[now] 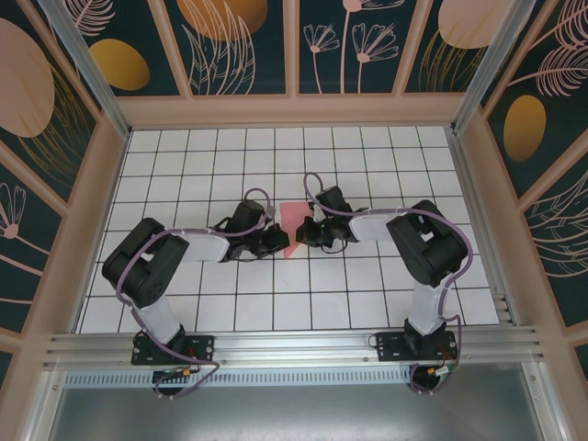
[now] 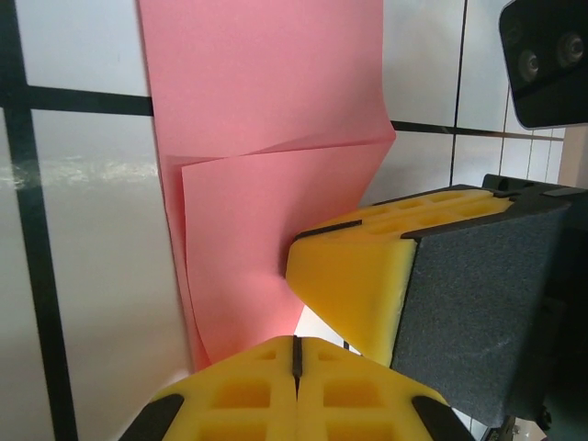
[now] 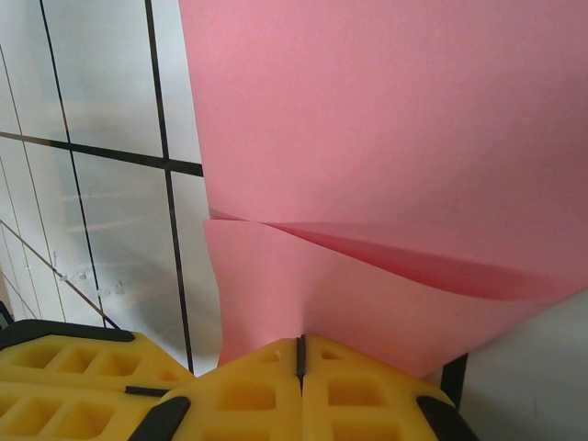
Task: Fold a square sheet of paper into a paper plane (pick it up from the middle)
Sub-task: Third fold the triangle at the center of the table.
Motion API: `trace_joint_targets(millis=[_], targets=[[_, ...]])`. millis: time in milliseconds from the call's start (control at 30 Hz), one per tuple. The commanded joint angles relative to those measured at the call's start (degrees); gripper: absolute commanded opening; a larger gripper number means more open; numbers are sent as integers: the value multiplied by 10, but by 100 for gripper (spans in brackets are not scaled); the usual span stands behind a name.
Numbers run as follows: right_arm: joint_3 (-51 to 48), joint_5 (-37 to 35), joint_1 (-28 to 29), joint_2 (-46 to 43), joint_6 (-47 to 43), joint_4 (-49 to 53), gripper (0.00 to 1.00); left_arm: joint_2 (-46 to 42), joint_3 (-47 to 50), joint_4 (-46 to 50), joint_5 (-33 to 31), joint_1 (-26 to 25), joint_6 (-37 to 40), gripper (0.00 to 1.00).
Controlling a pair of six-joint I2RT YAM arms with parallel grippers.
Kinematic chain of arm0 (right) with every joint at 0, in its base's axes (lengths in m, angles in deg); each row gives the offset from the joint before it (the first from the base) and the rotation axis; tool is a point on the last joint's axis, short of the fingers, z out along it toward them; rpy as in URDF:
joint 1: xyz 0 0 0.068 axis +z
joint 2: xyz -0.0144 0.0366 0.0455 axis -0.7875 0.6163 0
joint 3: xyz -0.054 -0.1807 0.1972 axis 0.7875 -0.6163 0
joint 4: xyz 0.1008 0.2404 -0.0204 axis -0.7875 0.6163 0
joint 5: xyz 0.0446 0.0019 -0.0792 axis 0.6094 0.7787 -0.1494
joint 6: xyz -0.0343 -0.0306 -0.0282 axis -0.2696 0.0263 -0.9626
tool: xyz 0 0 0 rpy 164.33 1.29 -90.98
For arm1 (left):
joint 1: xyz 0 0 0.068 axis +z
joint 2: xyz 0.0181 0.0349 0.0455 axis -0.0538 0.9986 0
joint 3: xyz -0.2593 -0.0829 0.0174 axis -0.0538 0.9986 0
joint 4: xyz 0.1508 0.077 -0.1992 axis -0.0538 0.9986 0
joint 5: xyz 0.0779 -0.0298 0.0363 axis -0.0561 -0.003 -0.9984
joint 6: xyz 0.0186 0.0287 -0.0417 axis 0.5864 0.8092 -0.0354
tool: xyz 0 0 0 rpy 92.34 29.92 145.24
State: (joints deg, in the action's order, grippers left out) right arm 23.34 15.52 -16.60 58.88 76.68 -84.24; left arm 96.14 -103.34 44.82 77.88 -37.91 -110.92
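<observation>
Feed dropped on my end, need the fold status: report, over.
Right gripper shut on edge of pink sheet. Left gripper shut beside it, grip on sheet unclear. Sheet partly folded, one flap bulging up, fold unfinished.

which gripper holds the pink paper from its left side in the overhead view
The left gripper, reaching in from the left, is shut on the left edge of the pink paper. The right gripper pinches the opposite edge.

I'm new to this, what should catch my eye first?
The bright pink sheet of paper, partly folded over itself, is at the middle of the white gridded table. Two black arms meet over it, the yellow-padded left gripper and right gripper each pinched shut on its edge.
</observation>
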Motion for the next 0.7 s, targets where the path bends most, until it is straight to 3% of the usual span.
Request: trace_joint_targets(millis=[0,333,667], targets=[[6,2,5,9,-1,9,5,10,9,-23,16,-4,-9,7],[16,-1,4,15,0,16,5,28,6,-13,23,-12,-6,7],[21,0,3,8,-10,14,6,34,6,36,-10,-11,4,5]])
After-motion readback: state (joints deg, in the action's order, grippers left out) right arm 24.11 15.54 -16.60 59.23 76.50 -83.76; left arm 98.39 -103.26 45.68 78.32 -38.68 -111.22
